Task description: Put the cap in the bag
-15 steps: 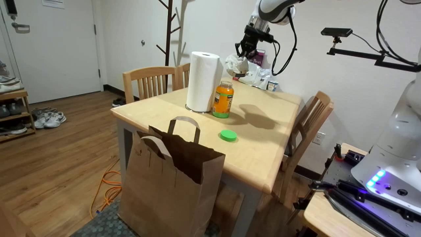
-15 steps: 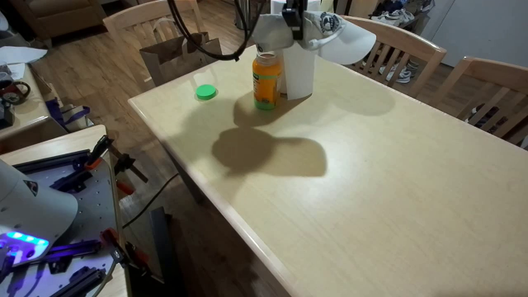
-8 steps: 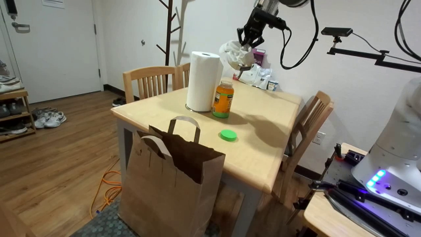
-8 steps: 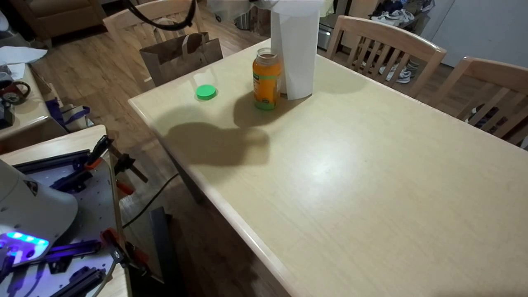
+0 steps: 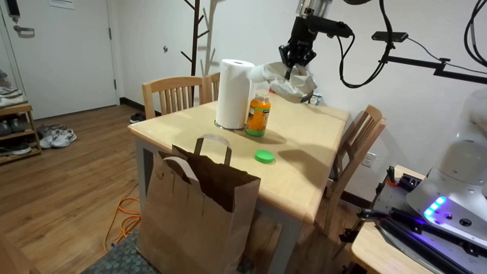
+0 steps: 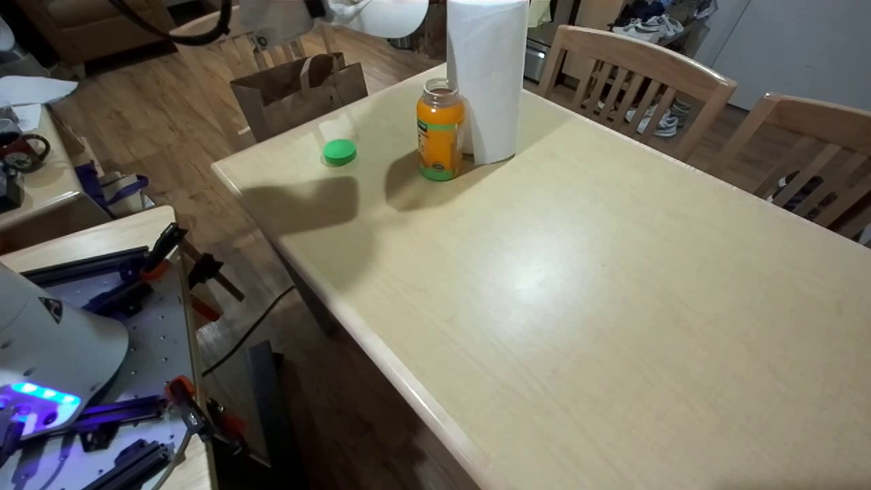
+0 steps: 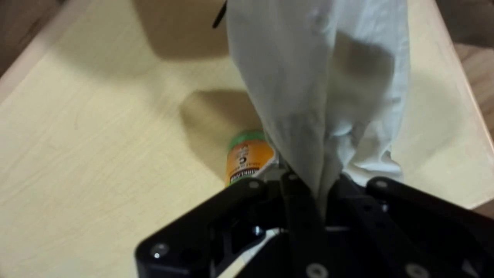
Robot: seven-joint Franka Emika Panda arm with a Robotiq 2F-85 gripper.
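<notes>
The white cloth cap [image 5: 293, 85] hangs in the air over the table, pinched in folds. My gripper [image 5: 290, 71] points down and is shut on the fabric. In the wrist view the bunched cap [image 7: 285, 81] runs up from between the black fingers, covering part of the jar behind. Only the cap's lower part [image 6: 391, 17] shows at the top edge of an exterior view. The brown paper bag [image 5: 190, 220] stands upright on a chair at the table's end, its top open and its looped handles raised. The cap is apart from the bag, higher and farther back.
A paper towel roll [image 5: 234, 95] and an orange jar [image 5: 258, 116] stand on the table [image 6: 578, 306] between cap and bag. A green lid [image 5: 264, 156] lies near the table's end. Chairs surround the table, one chair [image 6: 633, 75] along its side. Packages sit farther back.
Holding the cap, my gripper has moved toward the bag's end of the table, rising and then dipping. It looks larger in an exterior view, and its shadow has slid along the table.
</notes>
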